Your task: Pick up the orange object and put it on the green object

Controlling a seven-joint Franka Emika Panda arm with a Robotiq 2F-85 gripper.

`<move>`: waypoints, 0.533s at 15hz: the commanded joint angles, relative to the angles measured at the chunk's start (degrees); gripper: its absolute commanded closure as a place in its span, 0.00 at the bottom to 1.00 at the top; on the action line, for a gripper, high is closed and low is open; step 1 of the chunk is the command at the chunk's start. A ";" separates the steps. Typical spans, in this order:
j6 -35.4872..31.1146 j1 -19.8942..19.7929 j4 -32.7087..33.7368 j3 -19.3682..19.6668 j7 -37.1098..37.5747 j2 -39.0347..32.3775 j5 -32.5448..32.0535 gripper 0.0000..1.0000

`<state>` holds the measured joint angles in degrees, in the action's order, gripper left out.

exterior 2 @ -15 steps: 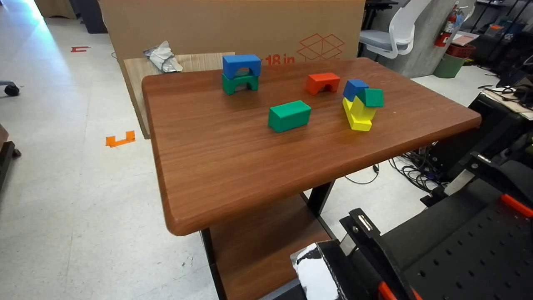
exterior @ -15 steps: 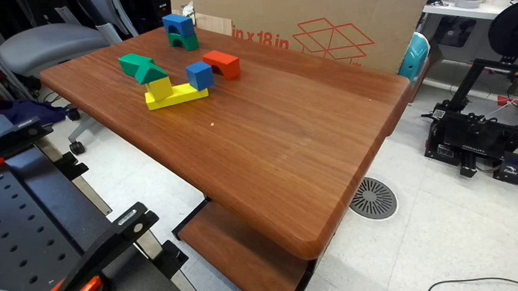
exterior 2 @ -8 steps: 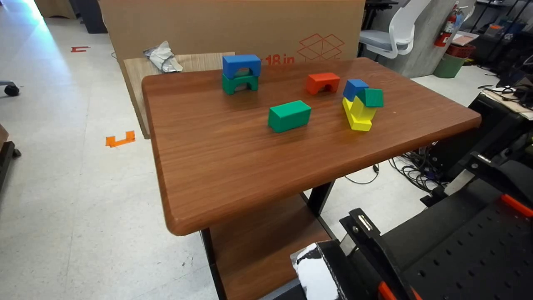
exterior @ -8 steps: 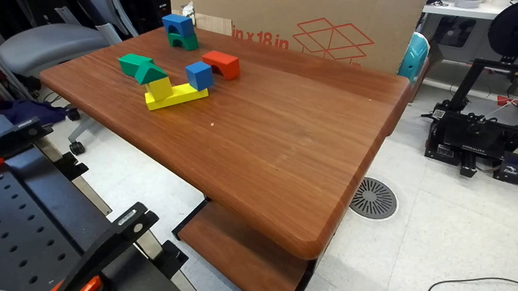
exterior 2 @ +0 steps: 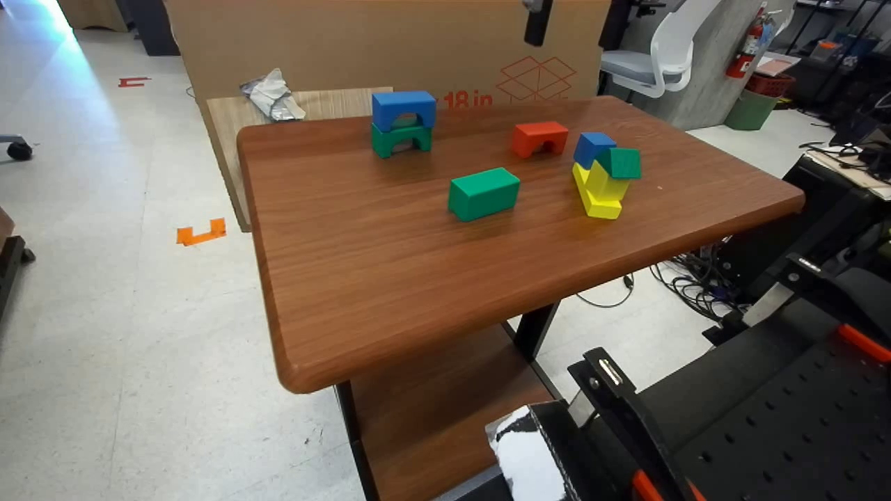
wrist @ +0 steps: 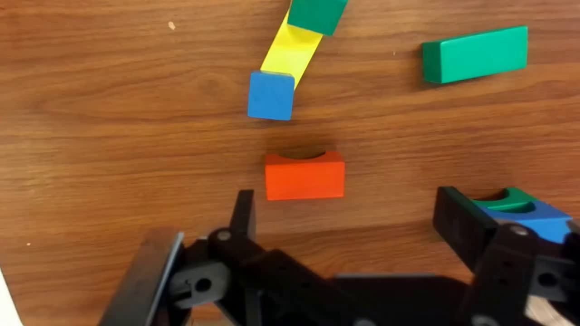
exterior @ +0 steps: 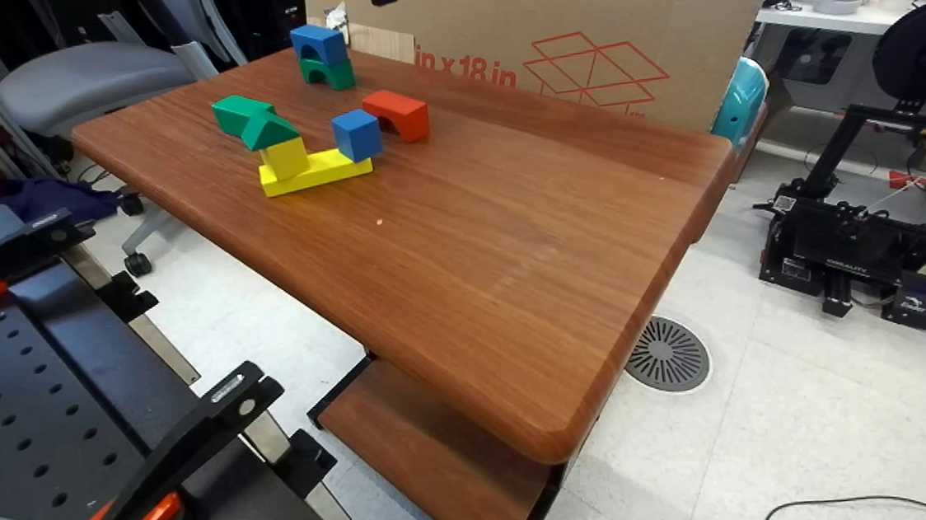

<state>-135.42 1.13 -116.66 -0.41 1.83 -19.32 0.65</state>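
Note:
The orange-red arch block (exterior: pixel 398 116) stands on the table in both exterior views (exterior 2: pixel 539 139). In the wrist view the orange block (wrist: pixel 305 178) lies just ahead of the fingertips, nearer the left finger. A green wedge with a slanted top (exterior 2: pixel 621 163) sits on a yellow block; it is partly cut off in the wrist view (wrist: pixel 317 16). A longer green rectangular block (exterior 2: pixel 484 195) lies alone on the table, also in the wrist view (wrist: pixel 476 54). My gripper (wrist: pixel 345 192) is open and empty. Its fingertips hang high above the table at the top of an exterior view (exterior 2: pixel 575 42).
A flat yellow block (exterior: pixel 320 172) bears the yellow block under the wedge and a blue cube (exterior: pixel 356 135). A blue arch (exterior 2: pixel 404 109) rests on a green arch (exterior 2: pixel 401 140), partly behind the right finger in the wrist view. A large cardboard box (exterior: pixel 577 28) stands behind the table.
My gripper has come into view at the top of both exterior views, where it did not show half a second ago. The blocks have not moved.

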 commanded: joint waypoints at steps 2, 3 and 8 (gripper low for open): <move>-1.27 -0.45 4.83 0.52 1.71 -6.06 0.57 0.00; -1.24 -0.51 5.63 0.61 1.87 -7.05 0.53 0.00; -0.81 -0.53 9.32 0.86 2.37 -11.86 0.23 0.00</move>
<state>-136.06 0.46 -110.62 0.11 3.28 -27.95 0.65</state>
